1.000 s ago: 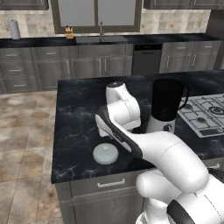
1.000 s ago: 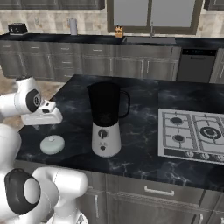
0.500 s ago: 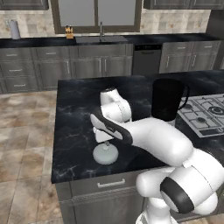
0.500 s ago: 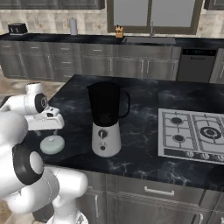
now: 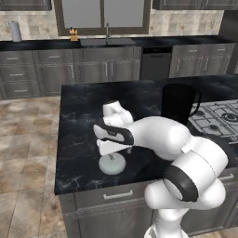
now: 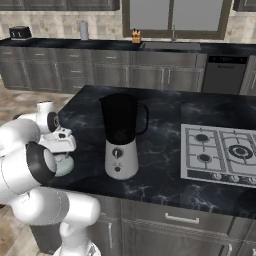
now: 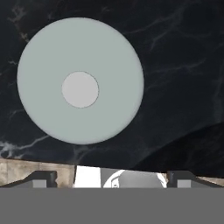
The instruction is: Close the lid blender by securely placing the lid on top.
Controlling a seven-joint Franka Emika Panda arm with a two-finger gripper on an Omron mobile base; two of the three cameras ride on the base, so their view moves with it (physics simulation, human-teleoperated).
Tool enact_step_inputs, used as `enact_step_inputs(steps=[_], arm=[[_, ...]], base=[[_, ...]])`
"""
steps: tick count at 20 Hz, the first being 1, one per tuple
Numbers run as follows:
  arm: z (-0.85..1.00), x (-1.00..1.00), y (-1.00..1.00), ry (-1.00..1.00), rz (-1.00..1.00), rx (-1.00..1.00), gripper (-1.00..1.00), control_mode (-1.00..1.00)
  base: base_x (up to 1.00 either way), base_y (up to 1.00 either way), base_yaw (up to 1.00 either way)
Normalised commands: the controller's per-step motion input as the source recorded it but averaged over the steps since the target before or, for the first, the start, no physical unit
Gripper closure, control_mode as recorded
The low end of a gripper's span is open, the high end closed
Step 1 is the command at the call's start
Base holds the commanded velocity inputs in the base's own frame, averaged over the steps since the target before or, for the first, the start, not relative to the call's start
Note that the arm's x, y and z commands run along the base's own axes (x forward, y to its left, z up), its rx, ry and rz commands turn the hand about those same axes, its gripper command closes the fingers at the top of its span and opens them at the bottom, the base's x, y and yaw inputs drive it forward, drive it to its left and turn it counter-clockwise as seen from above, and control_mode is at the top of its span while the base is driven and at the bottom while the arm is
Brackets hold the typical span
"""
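Gripper (image 5: 113,155) hangs jaws spread wide and empty right over the lid (image 5: 112,164), low left of centre on the black counter (image 5: 79,111), so centre on its 1 knob (image 7: 80,89) before pinching, then carry it to the blender (image 6: 120,135).

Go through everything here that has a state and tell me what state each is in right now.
lid: off the blender, lying flat on the counter, knob up, not gripped.
blender: upright on the counter, jar open at the top, no lid on it.
gripper: open, poised just above the lid, fingers spread wide, holding nothing.
stove: no flame or pot on any burner.
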Motion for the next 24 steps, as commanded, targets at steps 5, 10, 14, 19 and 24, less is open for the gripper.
enact_step_inputs(steps=[5, 10, 14, 19, 24], arm=[[-0.21, 0.0, 0.1, 0.0, 0.0, 0.0, -1.0, -1.0], [-0.24, 0.08, 0.19, 0.0, 0.0, 0.0, -1.0, -1.0], [-0.16, 0.23, 0.05, 0.0, 0.0, 0.0, -1.0, -1.0], [-0.19, 0.22, 0.05, 0.0, 0.0, 0.0, -1.0, -1.0], [-0.16, 0.02, 0.04, 0.0, 0.0, 0.0, -1.0, -1.0]], base=[[0.0, 0.0, 0.0], [0.0, 0.0, 0.0], [0.0, 0.0, 0.0], [0.0, 0.0, 0.0], [0.0, 0.0, 0.0]])
